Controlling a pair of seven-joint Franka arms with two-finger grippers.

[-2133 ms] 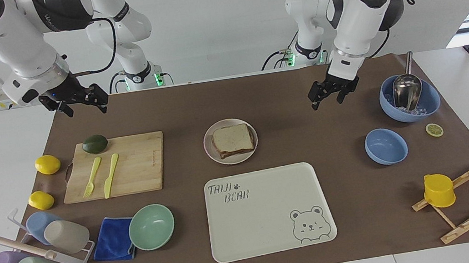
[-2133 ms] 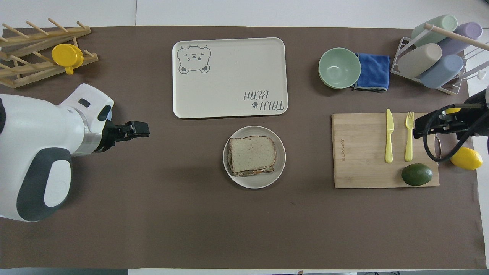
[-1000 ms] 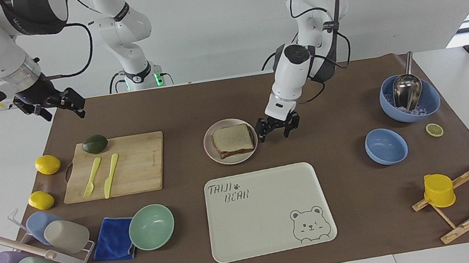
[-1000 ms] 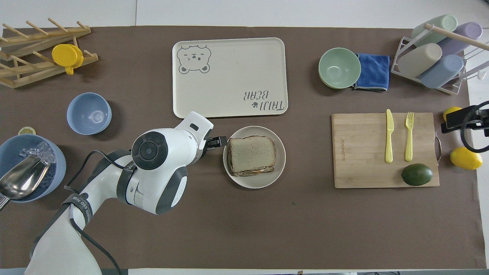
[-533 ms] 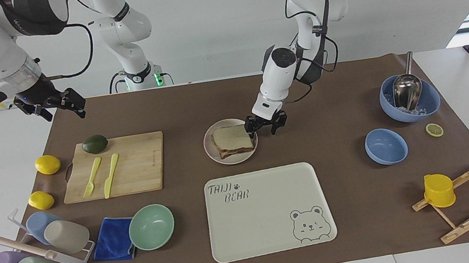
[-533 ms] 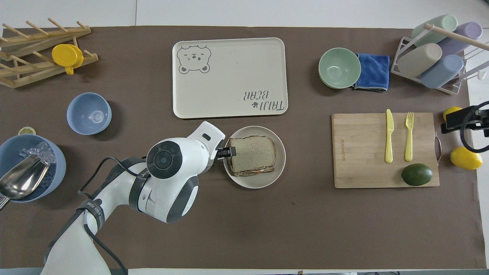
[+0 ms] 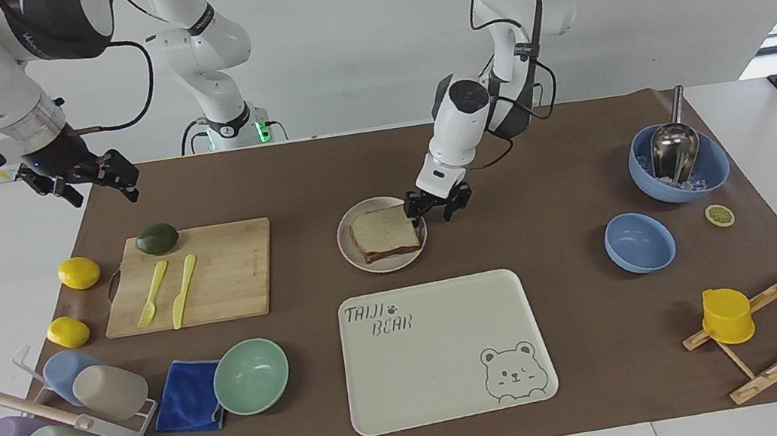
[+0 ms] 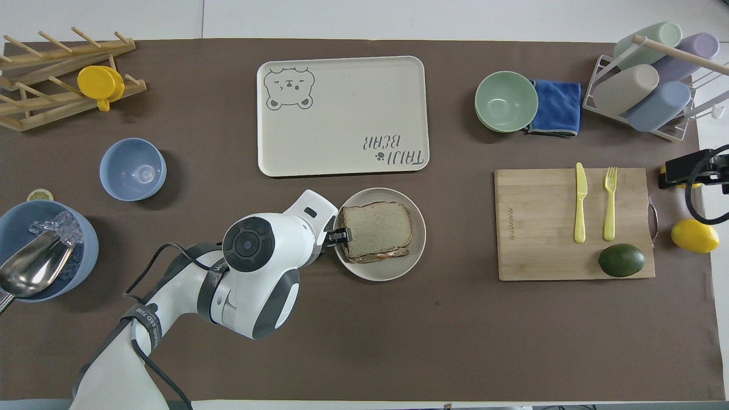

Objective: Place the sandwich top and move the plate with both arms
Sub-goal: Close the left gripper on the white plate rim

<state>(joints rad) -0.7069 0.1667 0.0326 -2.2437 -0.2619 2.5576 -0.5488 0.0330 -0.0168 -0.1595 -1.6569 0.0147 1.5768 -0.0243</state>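
Reaching in from its own end of the brown-covered desk (image 7: 559, 240), the left tool (image 7: 437, 209) sits low at the rim of the small round cream-white plate (image 7: 357, 262), on the side facing the left arm's base. One black finger overlaps the rim by the bread's corner, the other hangs just outside the plate; whether they have clamped the rim I cannot tell. The placing suggests a rim grip for a shared carry.

On the plate, the squarish speckled wholegrain sandwich top (image 7: 383, 230) lies flat on the lower slice, so the placing step looks done.

The large rectangular cream tray with the bear drawing (image 7: 447, 362) lies beside the plate, farther from the robots, a likely destination.

Well away from the plate, the right tool (image 7: 93, 185) hangs with its fingers apart, up in the air near the wooden cutting board (image 7: 214, 273), waiting.
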